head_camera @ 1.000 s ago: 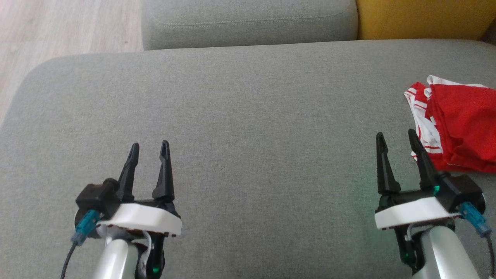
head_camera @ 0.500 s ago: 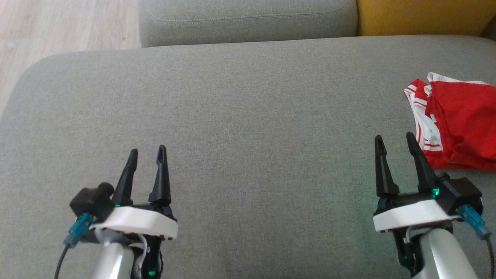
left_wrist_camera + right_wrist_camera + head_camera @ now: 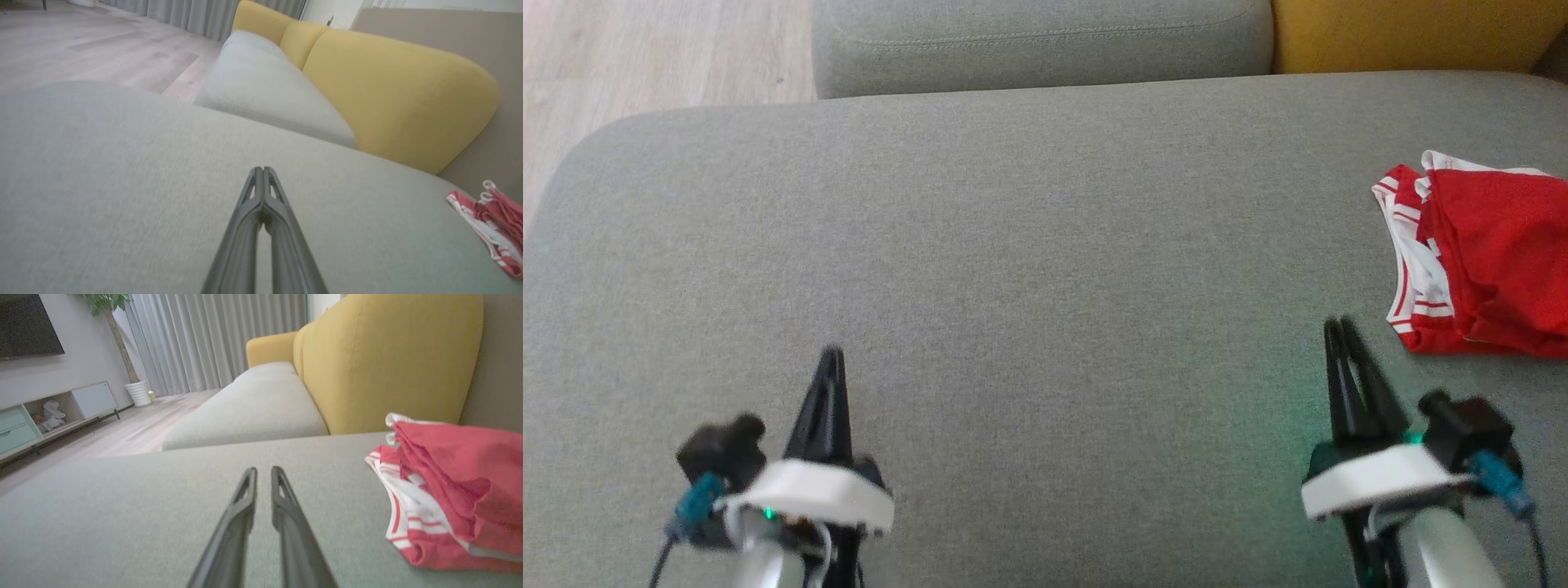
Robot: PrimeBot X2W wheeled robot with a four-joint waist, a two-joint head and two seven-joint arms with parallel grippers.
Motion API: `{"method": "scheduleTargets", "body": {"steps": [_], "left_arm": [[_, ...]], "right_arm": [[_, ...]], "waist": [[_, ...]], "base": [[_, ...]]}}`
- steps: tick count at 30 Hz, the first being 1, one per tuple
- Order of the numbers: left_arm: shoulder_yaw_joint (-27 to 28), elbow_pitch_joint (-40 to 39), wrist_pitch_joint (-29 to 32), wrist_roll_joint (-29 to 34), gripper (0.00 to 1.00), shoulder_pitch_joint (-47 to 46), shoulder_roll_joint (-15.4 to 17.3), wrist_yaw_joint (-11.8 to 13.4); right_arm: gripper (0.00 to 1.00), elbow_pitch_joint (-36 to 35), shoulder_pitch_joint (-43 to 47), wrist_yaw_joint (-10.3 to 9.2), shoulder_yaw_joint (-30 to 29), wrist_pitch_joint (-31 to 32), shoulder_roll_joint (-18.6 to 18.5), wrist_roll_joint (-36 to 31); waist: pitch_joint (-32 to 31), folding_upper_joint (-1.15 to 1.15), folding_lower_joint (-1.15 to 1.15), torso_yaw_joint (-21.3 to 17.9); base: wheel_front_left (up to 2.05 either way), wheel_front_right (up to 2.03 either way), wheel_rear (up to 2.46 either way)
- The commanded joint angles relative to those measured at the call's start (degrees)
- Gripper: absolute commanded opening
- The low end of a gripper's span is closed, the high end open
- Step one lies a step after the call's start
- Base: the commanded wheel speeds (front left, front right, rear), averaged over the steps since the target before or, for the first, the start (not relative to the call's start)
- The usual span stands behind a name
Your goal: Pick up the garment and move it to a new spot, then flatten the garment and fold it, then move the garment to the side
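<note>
Red cloth with white striped trim, the garment [image 3: 1486, 261] lies bunched at three o'clock in the head view, on the grey seat cushion [image 3: 1045, 229] and running off the picture's edge; the left gripper [image 3: 832, 355] sits at seven o'clock, its two dark fingers pressed together tip to tip, clenched on nothing, over bare cushion and well apart from the garment; the right gripper [image 3: 1339, 324] sits at five o'clock, near the garment's striped corner but not touching it. From the right wrist its fingers [image 3: 235, 526] appear a narrow slit apart with nothing between them, though blur makes the gap hard to judge; there the garment [image 3: 449, 490] lies at three o'clock, crumpled, red folds over white. A second grey cushion [image 3: 1037, 41] lies at twelve o'clock in the head view; a yellow backrest [image 3: 1413, 33] at one o'clock; wooden floor [image 3: 645, 49] at eleven.
</note>
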Motion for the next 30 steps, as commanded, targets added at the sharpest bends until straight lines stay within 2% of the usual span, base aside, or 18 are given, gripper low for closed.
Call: {"method": "scheduleTargets", "body": {"steps": [1,30], "left_arm": [[0.0,0.6,0.0,-0.1,0.0,0.5,0.0,0.0],[3.2,1.3,4.3,-16.3,0.0,0.0,0.6,-1.9]], "right_arm": [[0.0,0.6,0.4,0.0,0.0,0.1,0.0,0.1],[0.0,0.6,0.3,-0.01,-1.1,4.0,-0.8,19.8]], "waist": [[0.0,0.0,0.0,0.0],[-0.8,0.0,0.0,-0.3]], "base": [[0.0,0.0,0.0],[0.0,0.0,0.0]]}}
